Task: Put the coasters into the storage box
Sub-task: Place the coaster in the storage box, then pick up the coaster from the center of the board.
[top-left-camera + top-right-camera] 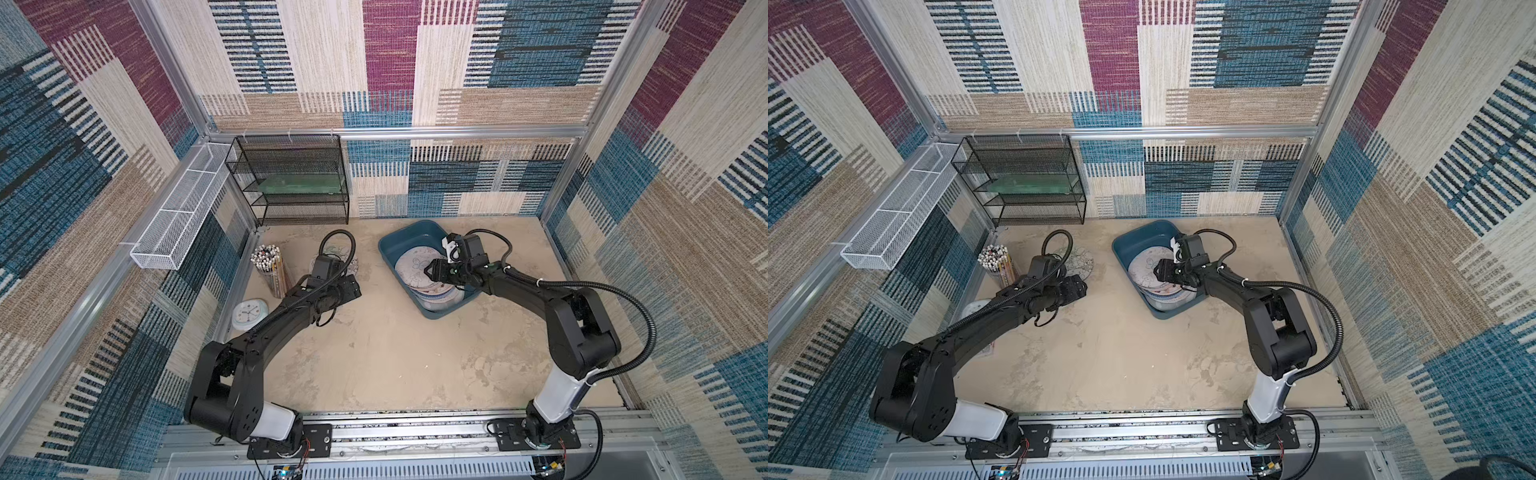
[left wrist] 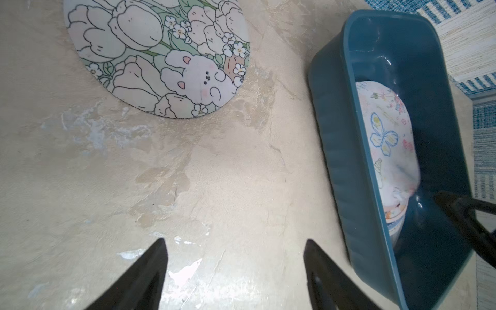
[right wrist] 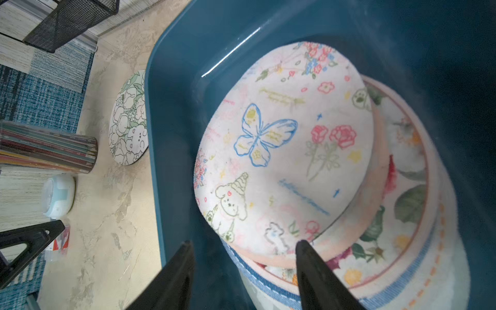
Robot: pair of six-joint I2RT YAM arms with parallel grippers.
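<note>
Well off to the left of the left jaws, a white mesh tray (image 1: 174, 216) ran along the side wall and a black wire rack (image 1: 291, 178) stood at the back. Closer to them were a cup of pencils (image 1: 270, 266) and a pale-blue clock (image 1: 247, 314) on the bench (image 1: 374, 353).

The left arm (image 1: 291, 307) reached out low from its base, forearm sloping almost flat, wrist close above the bench. The left jaws stood wide apart over bare bench, holding nothing. Ahead of them one coaster (image 2: 161, 59), printed with tulips and a bunny, lay flat on the bench, apart from the storage box (image 1: 407, 241).

The box sat askew to the right of the left jaws, under the right jaws. Inside it the other coasters (image 1: 419, 270) lay in a loose stack, topped by a butterfly coaster (image 3: 281, 150).

The right arm (image 1: 577, 316) rose from its base to a high bent elbow, forearm slanting down into the box. The right jaws were parted just over the stack's edge, gripping nothing.
</note>
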